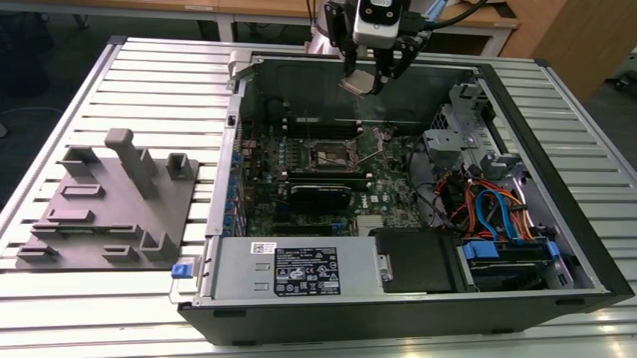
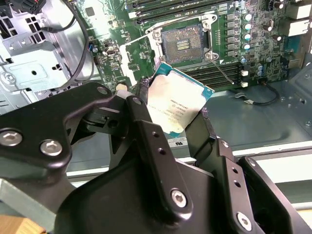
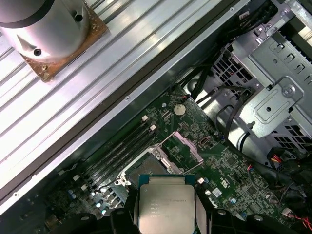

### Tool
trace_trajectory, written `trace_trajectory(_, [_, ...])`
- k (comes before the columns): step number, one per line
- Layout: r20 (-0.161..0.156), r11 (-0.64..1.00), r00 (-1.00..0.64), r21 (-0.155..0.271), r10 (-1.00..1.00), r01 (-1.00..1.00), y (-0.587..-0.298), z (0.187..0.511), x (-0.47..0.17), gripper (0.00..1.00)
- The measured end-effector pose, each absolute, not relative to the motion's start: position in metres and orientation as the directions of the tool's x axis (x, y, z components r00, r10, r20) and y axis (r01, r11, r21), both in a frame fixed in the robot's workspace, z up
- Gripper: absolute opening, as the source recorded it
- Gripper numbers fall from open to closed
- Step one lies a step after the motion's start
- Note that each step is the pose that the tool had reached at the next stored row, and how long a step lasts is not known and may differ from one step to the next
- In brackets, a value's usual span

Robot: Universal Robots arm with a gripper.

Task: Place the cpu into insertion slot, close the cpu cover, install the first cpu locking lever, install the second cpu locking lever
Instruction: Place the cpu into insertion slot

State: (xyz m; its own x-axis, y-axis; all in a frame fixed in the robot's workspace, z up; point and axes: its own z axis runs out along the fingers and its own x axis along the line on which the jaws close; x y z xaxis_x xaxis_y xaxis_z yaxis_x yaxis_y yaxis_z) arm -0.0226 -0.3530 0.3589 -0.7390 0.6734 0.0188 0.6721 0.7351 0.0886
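The gripper was clamped on the cpu, held tilted above the uncovered insertion slot, apart from it.

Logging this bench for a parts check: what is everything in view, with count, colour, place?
table: one, pale grey, slatted, underneath
computer case: one, black, open, on the table
circuit board: one, green, inside the case
insertion slot: one, dark, silvery rim, empty, mid-board
cpu cover: one, silvery, open beside the slot
cpu: one, silvery top, above the board
power supply: one, silver, in the case
cables: several, blue and orange, exterior view's right
fixture plate: one, grey, exterior view's left
arm base: one, silvery, on the table
tool: one, black, shut on the cpu
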Motion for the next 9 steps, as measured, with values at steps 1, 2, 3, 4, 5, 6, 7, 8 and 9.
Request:
trace_trajectory(1, [0.019,0.735,-0.739,0.089,0.674,0.672,-0.353,0.3589,-0.0226,0.55])
trace_trajectory(2, [0.019,0.735,-0.739,0.089,0.674,0.673,-0.353,0.3589,-0.0226,0.55])
trace_trajectory(3, [0.019,0.734,-0.738,0.089,0.675,0.673,-0.353,0.3589,-0.0226,0.55])
trace_trajectory(4, [0.019,0.732,-0.736,0.089,0.677,0.676,-0.353,0.3589,-0.0226,0.55])
trace_trajectory(5, [0.019,0.728,-0.732,0.088,0.681,0.68,-0.353,0.3589,-0.0226,0.55])
trace_trajectory(6, [0.018,0.725,-0.728,0.088,0.685,0.684,-0.353,0.3589,-0.0226,0.55])
trace_trajectory(7, [0.018,0.721,-0.725,0.088,0.689,0.687,-0.353,0.3589,-0.0227,0.55])
trace_trajectory(8, [0.018,0.717,-0.721,0.088,0.693,0.692,-0.353,0.3589,-0.0228,0.55])
trace_trajectory(9, [0.018,0.713,-0.717,0.088,0.697,0.696,-0.353,0.3588,-0.0228,0.55])
